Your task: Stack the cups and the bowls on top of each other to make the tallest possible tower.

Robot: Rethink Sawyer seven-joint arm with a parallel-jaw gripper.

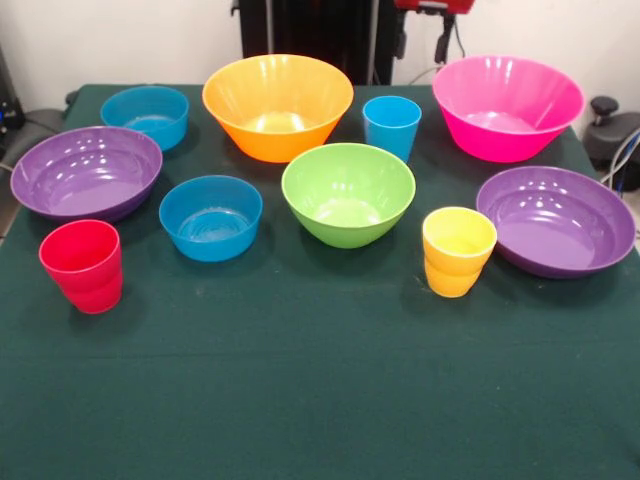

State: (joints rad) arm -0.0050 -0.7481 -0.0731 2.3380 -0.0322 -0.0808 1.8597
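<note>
All cups and bowls stand apart and upright on the green table; nothing is stacked. The blue cup (pixel 391 125) stands at the back middle, the red cup (pixel 83 265) front left, the yellow cup (pixel 458 250) front right. The orange bowl (pixel 277 105) and pink bowl (pixel 507 107) are at the back. The lime green bowl (pixel 348 193) is in the middle. Small blue bowls sit at the back left (pixel 146 115) and left of centre (pixel 211 216). Purple bowls lie at the left (pixel 85 172) and right (pixel 556 220). The gripper (pixel 422 40) shows only at the top edge, drawn back above the blue cup.
The green cloth-covered table (pixel 320 400) has a wide bare strip along its front. The robot's black pedestal (pixel 320 30) stands behind the orange bowl. Dark equipment sits off the table's right edge (pixel 612 130) and left edge (pixel 30 125).
</note>
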